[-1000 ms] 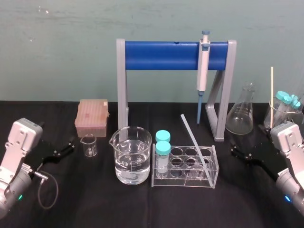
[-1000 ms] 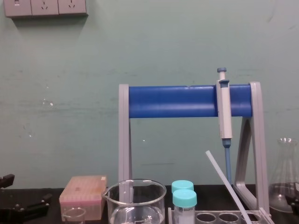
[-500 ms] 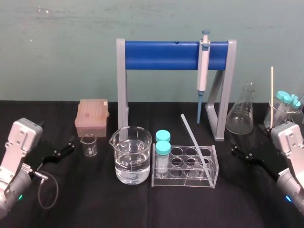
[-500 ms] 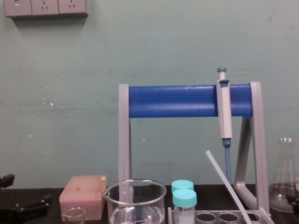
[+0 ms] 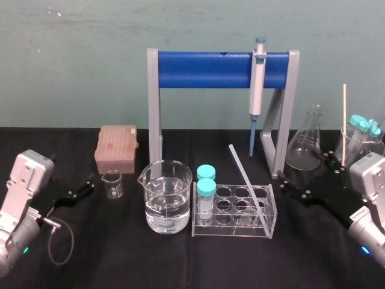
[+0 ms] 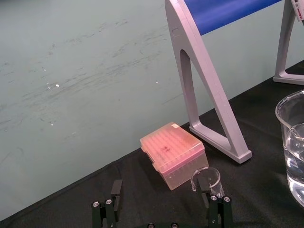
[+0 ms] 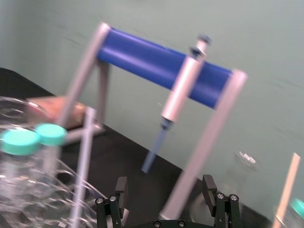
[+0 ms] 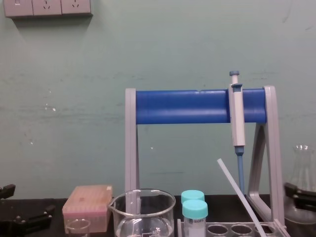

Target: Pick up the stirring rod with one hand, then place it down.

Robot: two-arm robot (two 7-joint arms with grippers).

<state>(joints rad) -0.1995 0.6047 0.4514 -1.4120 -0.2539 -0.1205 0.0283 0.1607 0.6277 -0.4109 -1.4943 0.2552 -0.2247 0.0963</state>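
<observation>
The stirring rod (image 5: 248, 185) is a thin translucent glass rod. It leans with its lower end in the clear tube rack (image 5: 233, 224) at the table's middle and also shows in the chest view (image 8: 238, 193) and, blurred, in the right wrist view (image 7: 83, 164). My right gripper (image 5: 304, 174) hovers open just right of the rack, in front of the conical flask, apart from the rod. Its fingers (image 7: 120, 188) stand wide with nothing between them. My left gripper (image 5: 83, 185) rests open at the far left.
A blue-barred grey stand (image 5: 219, 69) holds a pipette (image 5: 256, 90) behind the rack. A large beaker of water (image 5: 166, 195) stands left of the rack, with a small beaker (image 5: 113, 183) and pink tip box (image 5: 117, 147) farther left. A conical flask (image 5: 305, 144) stands at the right.
My right gripper has swung left and forward toward the rack and flask, still open. The rod and the left arm have not moved.
</observation>
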